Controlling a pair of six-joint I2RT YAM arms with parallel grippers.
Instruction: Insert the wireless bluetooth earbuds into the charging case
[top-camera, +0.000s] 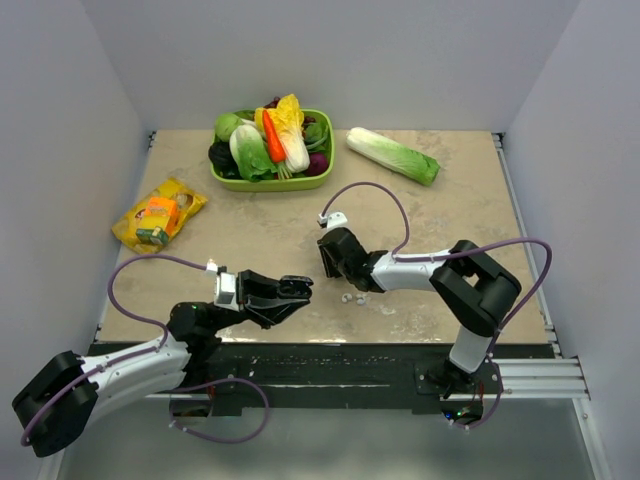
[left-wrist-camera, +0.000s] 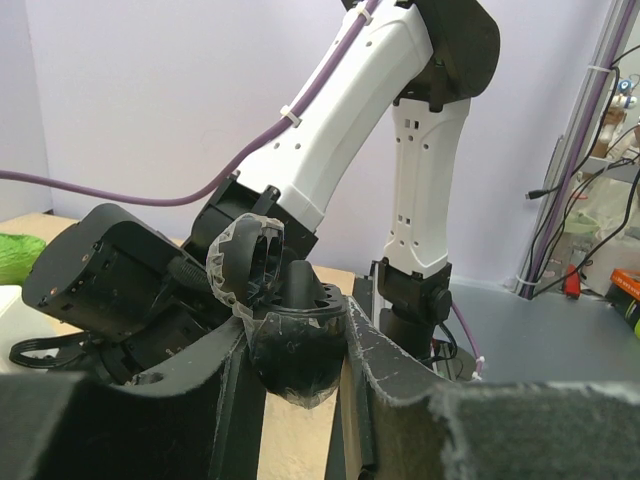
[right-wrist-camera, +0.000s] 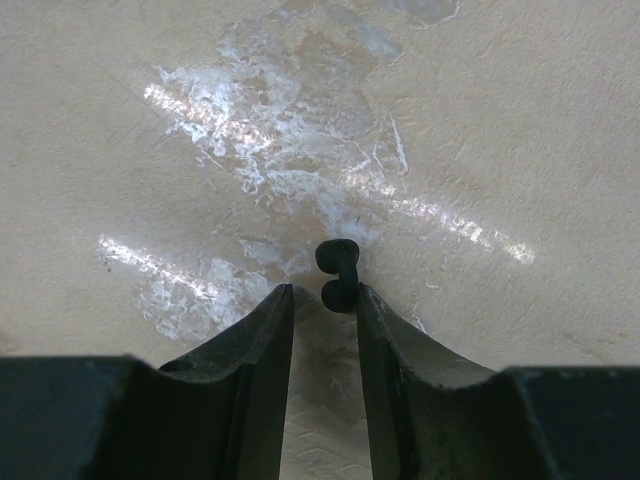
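Left gripper (left-wrist-camera: 300, 335) clamped the open black case (left-wrist-camera: 295, 370); right gripper (right-wrist-camera: 325, 298), jaws narrow and empty, touched dark bud (right-wrist-camera: 337, 262) at its tips.

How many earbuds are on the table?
1: a small dark earbud on the table at the mouth of the right gripper. Another may be hidden, perhaps in the open charging case the left gripper holds.

Light: bright, even, from overhead.
Glare: white streaks across the beige mottled surface (right-wrist-camera: 480, 120), right wrist view.
Blur: black right end effector (right-wrist-camera: 322, 293) soft-edged, close to lens.
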